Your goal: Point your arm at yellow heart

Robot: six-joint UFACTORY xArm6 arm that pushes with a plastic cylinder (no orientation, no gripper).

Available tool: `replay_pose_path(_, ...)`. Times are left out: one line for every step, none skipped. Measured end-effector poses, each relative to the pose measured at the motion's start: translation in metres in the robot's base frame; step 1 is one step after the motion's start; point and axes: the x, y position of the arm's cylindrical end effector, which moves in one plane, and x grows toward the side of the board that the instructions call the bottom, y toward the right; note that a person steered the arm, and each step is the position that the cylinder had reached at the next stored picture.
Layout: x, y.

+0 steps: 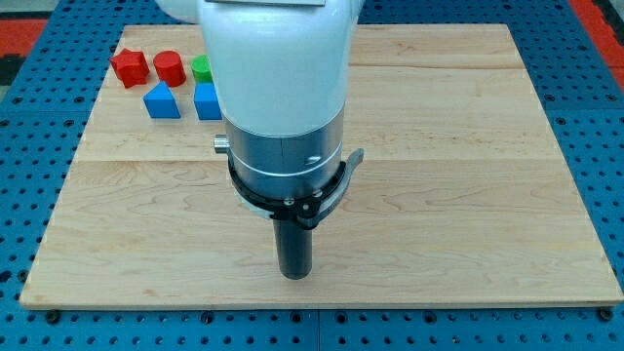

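No yellow heart shows in the camera view; it may be hidden behind the arm. My arm's white and silver body (283, 107) fills the middle of the view. My tip (294, 276) rests on the wooden board (458, 175) near its bottom edge, far below and to the right of the blocks. At the view's top left lie a red star-like block (129, 66), a red block (169, 67), a green block (202, 68) partly hidden by the arm, a blue triangular block (162, 100) and a blue block (206, 100) partly hidden by the arm.
The board lies on a blue perforated table (29, 195) that shows on all sides. A red area (39, 29) shows at the top left corner.
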Motion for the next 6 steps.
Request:
replay_pose_path(-0.004,0.006)
replay_pose_path(-0.008,-0.003)
replay_pose_path(-0.052,-0.006)
replay_pose_path(-0.094,-0.021)
replay_pose_path(-0.13,-0.027)
replay_pose_path(-0.131,-0.033)
